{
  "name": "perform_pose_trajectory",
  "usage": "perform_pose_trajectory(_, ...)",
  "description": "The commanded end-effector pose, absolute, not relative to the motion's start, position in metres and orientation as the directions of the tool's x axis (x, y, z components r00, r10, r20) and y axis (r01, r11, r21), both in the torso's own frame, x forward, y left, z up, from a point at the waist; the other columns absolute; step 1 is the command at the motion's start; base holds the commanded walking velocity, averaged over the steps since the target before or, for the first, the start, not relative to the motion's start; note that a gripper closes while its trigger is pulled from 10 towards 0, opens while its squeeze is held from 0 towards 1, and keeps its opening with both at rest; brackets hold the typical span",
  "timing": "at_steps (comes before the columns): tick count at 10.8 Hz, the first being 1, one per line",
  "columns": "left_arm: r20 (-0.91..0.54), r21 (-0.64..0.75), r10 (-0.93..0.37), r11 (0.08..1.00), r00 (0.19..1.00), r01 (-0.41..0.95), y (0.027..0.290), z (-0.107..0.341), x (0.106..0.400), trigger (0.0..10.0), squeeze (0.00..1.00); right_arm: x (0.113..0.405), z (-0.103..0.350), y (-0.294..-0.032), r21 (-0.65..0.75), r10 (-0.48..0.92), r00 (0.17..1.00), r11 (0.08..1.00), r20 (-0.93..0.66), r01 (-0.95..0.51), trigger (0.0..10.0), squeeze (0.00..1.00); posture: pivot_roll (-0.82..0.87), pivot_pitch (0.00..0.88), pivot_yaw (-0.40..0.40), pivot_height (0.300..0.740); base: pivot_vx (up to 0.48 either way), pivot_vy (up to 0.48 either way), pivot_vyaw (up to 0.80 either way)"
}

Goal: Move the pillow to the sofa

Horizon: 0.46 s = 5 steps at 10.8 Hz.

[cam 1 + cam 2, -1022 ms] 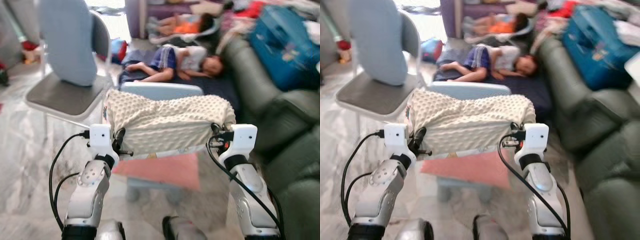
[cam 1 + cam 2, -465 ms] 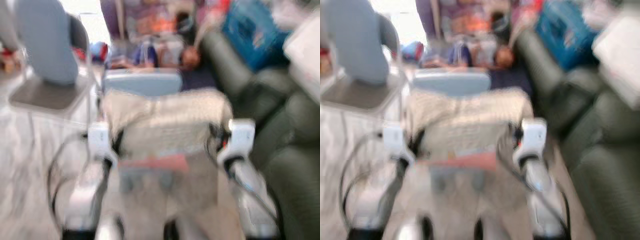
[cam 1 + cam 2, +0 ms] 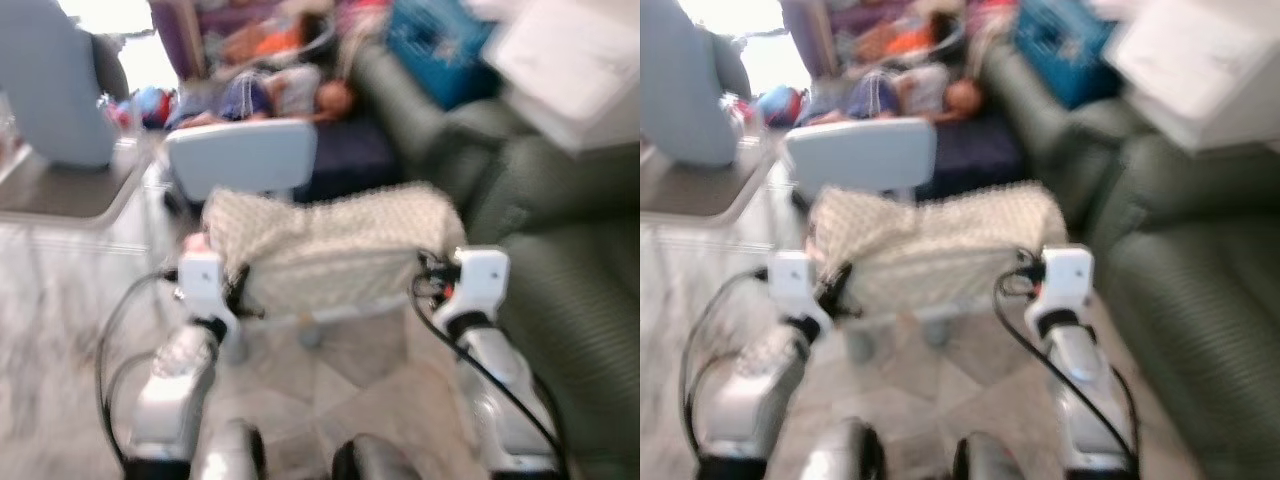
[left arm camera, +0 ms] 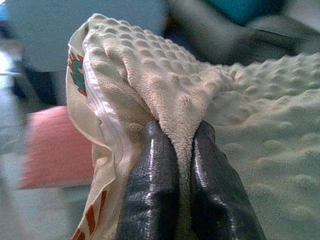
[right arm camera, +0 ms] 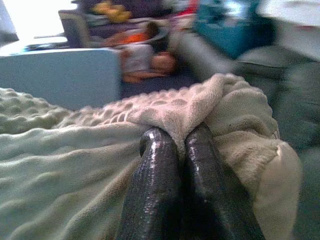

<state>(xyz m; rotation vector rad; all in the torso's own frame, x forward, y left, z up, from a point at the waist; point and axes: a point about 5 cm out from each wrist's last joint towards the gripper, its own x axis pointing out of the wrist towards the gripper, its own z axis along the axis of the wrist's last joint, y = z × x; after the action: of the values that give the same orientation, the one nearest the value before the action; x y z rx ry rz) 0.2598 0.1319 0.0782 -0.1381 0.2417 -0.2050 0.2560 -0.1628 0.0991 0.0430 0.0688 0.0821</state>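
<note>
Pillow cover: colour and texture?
Cream pillow with a raised dot texture, clearest in the left wrist view.

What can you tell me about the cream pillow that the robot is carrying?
The cream pillow with a bumpy, dotted plush cover looks soft and hangs stretched between the two hands, off the floor, in front of the robot. A white zipper seam and a printed orange and teal edge show at its left end. The left hand pinches a fold of the cover there; the right hand pinches a fold at the other end.
</note>
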Motion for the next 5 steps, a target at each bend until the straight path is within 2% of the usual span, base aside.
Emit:
perform_pose_trajectory(1,-0.191,-0.148,-0.226,0.969,0.955,0.199,0.1328,0.0867,0.2621,10.0,0.0,0.2552,0.1005,-0.1611,0.056,0.086,0.995,0.995,-0.059,-0.082,10.0,0.0,-0.09,0.098,-0.036,0.74,-0.3,0.0,-0.8)
perform_pose_trajectory(3,-0.2,-0.149,-0.236,0.967,0.951,0.209,0.1321,0.0856,0.2599,10.0,0.0,0.2538,0.0987,-0.1604,0.058,0.085,0.994,0.995,-0.065,-0.081,10.0,0.0,-0.09,0.099,-0.032,0.74,-0.291,0.0,-0.8)
perform_pose_trajectory(5,-0.198,-0.158,-0.258,0.96,0.946,0.229,0.1293,0.0871,0.2597,10.0,0.0,0.2549,0.0983,-0.1591,0.06,0.085,0.994,0.995,-0.067,-0.081,10.0,0.0,-0.08,0.109,-0.03,0.74,0.0,0.0,-0.8)
